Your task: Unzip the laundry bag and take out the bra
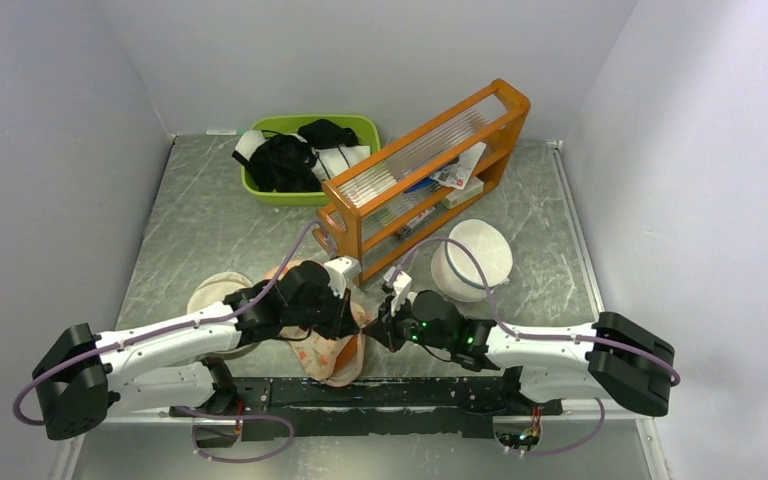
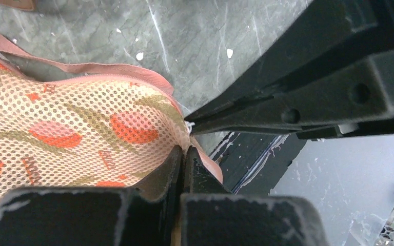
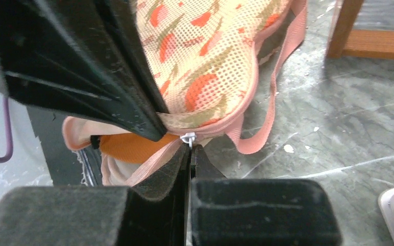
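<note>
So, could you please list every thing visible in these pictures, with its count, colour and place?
laundry bag: one, peach-pink with orange-red and green print, near table edge between the claws
bra: one, orange, partly visible inside the bag
zipper pull: one, whitish, on the bag's rim
pouch: one, beige, left of the bag
cylindrical bag: one, white with blue band, right of centre
rack: one, orange wood, centre back
bin: one, green, back, left of the rack
clothes: one pile, black and white, in the bin
table: one, grey, under everything
left claw: one, black, shut on the bag's edge
right claw: one, black, shut on the zipper pull
</note>
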`<state>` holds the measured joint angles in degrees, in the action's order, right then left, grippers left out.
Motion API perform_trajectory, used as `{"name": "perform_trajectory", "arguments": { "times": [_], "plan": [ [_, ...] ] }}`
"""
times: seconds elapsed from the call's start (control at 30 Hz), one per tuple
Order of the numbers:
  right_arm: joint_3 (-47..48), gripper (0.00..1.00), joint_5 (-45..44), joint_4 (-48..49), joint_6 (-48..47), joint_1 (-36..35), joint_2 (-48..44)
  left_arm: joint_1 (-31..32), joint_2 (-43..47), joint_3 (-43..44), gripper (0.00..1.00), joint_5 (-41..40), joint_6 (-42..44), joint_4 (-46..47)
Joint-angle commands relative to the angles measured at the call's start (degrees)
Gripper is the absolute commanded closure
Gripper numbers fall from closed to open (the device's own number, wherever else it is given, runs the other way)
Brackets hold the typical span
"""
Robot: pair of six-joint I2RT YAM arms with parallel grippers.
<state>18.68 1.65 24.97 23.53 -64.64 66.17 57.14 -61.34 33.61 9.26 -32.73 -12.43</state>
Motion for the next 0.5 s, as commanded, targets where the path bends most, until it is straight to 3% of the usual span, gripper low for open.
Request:
{"name": "perform_trajectory", "arguments": {
  "times": [0.0,0.3,0.47],
  "plan": [
    [0.3,1.00,-5.3,0.4,0.6,2.2,1.6,0.1,1.8,2.9,0.93,2.7,2.7,-1.1],
    [1.9,1.00,-1.3,3.1,-2.1,9.5,6.6,0.3,4.8,2.3,0.93,5.7,2.2,0.1],
    [4.4,1.00,0.1,0.1,-3.5,10.1,7.3,0.9,3.9,-0.1,0.93,7.2,-0.3,2.7]
  ]
}}
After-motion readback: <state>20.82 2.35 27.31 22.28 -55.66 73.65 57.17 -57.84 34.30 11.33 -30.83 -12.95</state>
